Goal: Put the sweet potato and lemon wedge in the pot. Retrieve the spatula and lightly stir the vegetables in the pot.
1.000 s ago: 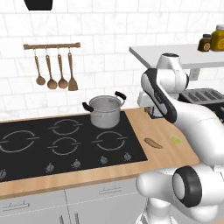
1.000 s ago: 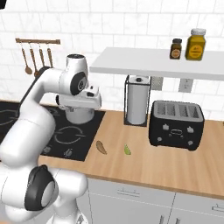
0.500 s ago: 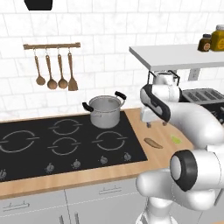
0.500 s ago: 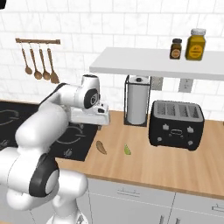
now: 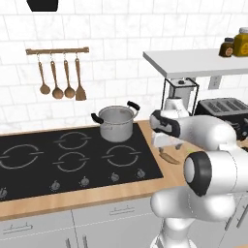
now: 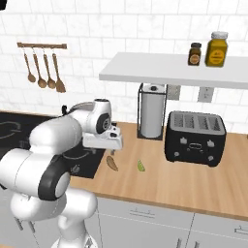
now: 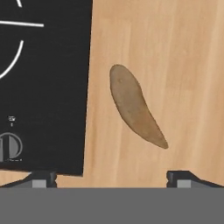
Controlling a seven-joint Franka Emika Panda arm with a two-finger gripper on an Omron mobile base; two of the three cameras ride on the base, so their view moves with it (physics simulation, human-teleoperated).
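The brown sweet potato (image 7: 133,105) lies on the wooden counter just right of the cooktop (image 7: 43,78); it also shows as the sweet potato (image 5: 168,157) and sweet potato (image 6: 112,163). My gripper (image 7: 113,179) hangs open right above it, fingertips (image 7: 181,177) spread wide with nothing between them; the gripper (image 6: 109,151) points down. The green lemon wedge (image 6: 141,166) rests a little to the right of the sweet potato. The silver pot (image 5: 116,123) stands on the cooktop's back right burner. The spatula (image 5: 80,89) hangs on the wall rack.
A black toaster (image 6: 195,137) and a paper towel holder (image 6: 152,116) stand at the back of the counter under a white shelf (image 6: 174,68) holding two jars. Wooden spoons (image 5: 51,85) hang beside the spatula. The counter's front edge is near.
The arm has lowered the hand over the sweet potato. The gripper stays open. Nothing on the counter has moved.
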